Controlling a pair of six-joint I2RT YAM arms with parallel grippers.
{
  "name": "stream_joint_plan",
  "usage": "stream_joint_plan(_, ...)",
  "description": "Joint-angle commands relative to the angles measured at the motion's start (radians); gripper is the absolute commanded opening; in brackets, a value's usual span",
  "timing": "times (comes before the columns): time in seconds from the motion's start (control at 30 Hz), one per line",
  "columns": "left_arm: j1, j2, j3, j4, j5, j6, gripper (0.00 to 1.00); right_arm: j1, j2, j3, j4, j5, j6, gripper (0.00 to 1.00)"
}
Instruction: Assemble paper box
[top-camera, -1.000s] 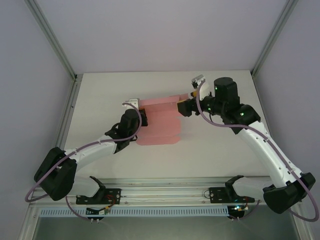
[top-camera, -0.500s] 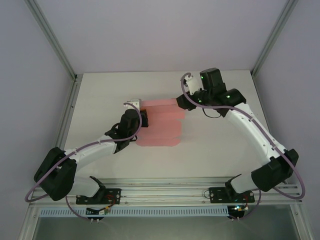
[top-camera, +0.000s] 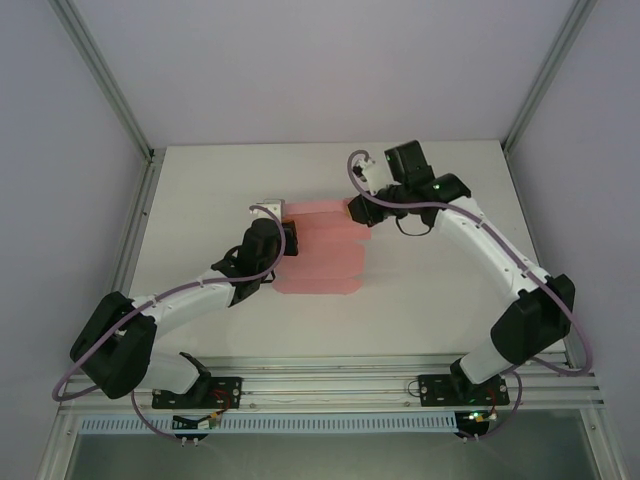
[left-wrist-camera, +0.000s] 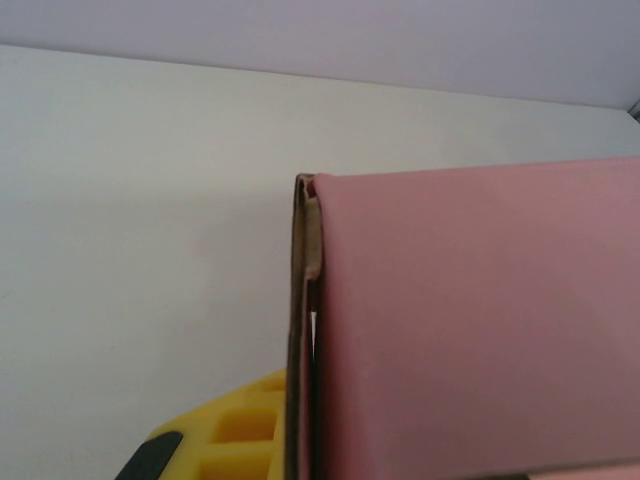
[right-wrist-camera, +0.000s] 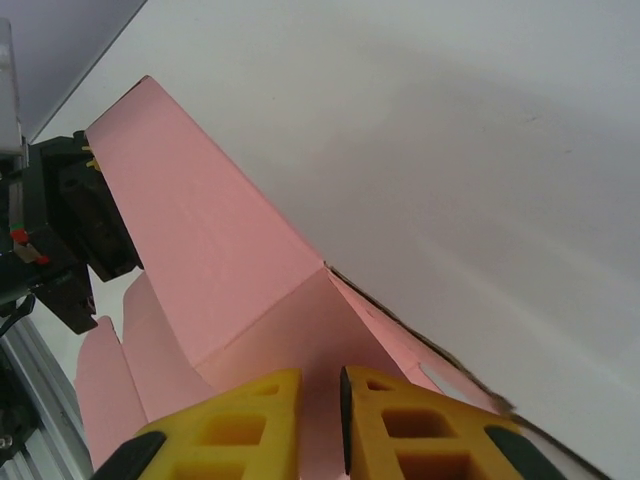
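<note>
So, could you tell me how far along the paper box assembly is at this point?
Early on. Done: one long panel of the paper box looks folded up along its crease. In hand: the left gripper pinches the card at one end, with the right gripper still closing at the other end. Left: the rest of it lies flat on the table, and no closed box shape exists yet.

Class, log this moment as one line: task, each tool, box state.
task: assemble paper box | left tool: shut on left end | right tool: part open near right flap | box: partly folded, unfinished
</note>
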Motion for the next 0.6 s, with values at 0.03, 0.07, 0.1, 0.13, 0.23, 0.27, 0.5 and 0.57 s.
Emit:
stream_joint_plan(0.03, 0.008, -0.001, 0.013, 0.045, 0.023, -0.039, 0.0, 0.02, -0.01, -0.075, 0.162, -0.064, 0.1, 0.18)
stream_joint_plan(0.07, 0.009, 0.001, 0.013, 0.047, 0.028, -0.041, 0.0, 0.021, -0.022, -0.108, 0.222, -0.068, 0.136, 0.18)
stream_joint_plan(0.1, 0.009, 0.003, 0.014, 0.051, 0.033, -0.045, 0.0, 0.021, -0.036, -0.141, 0.283, -0.07, 0.173, 0.18)
stream_joint_plan(0.13, 0.008, 0.003, 0.015, 0.052, 0.035, -0.056, 0.0, 0.021, -0.05, -0.177, 0.343, -0.068, 0.217, 0.19)
stream_joint_plan(0.23, 0.009, 0.009, 0.02, 0.052, 0.044, -0.072, 0.0, 0.021, -0.09, -0.284, 0.554, -0.074, 0.337, 0.19)
stream_joint_plan(0.27, 0.008, 0.012, 0.023, 0.052, 0.049, -0.077, 0.0, 0.021, -0.104, -0.316, 0.617, -0.061, 0.372, 0.2)
stream_joint_plan(0.5, 0.009, 0.038, 0.032, 0.065, 0.081, -0.118, 0.0, 0.022, -0.172, -0.508, 0.99, -0.016, 0.652, 0.21)
stream_joint_plan(0.57, 0.009, 0.044, 0.037, 0.063, 0.081, -0.127, 0.0, 0.024, -0.179, -0.518, 1.014, -0.026, 0.669, 0.22)
